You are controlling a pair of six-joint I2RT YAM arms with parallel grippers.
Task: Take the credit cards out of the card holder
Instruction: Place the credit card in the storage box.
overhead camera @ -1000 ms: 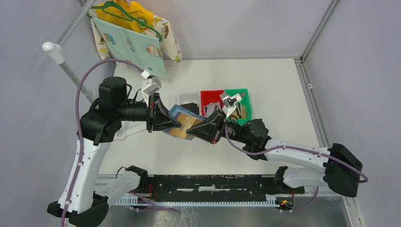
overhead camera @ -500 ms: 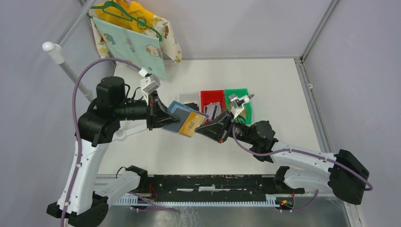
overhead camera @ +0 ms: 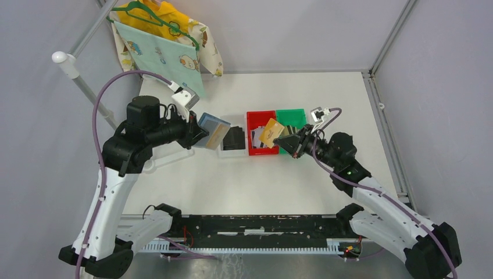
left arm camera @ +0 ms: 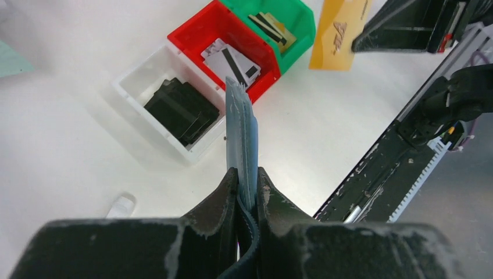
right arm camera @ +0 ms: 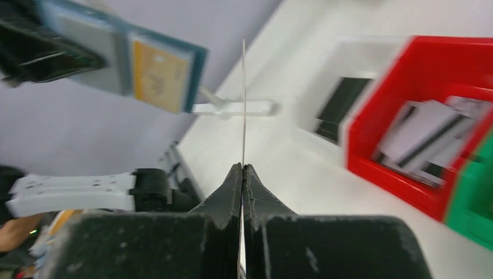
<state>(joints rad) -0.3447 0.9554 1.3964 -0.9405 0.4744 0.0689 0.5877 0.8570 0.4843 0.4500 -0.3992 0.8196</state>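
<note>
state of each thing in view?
left gripper: shut on card holder
right gripper: shut on gold card
card holder: lifted, pocketed card showing
gold card: out, in the air
white bin: black cards inside
red bin: grey-white cards inside
green bin: tan cards inside

The slate-blue card holder (overhead camera: pixel 212 131) is clamped edge-up in the left hand (overhead camera: pixel 195 132), raised above the worktop (overhead camera: pixel 325 99). Its inner face shows a yellow-gold card tucked in a pocket. A gold-tan card (overhead camera: pixel 271 132) is pinched by one end in the right hand (overhead camera: pixel 283 140) and held tilted over the red bin (overhead camera: pixel 251 150). White-grey cards (left arm camera: pixel 232 58) with dark stripes lie in that bin, black cards (left arm camera: pixel 180 110) in the white bin (left arm camera: pixel 136 78), and a few more in the green bin (left arm camera: pixel 302 23).
</note>
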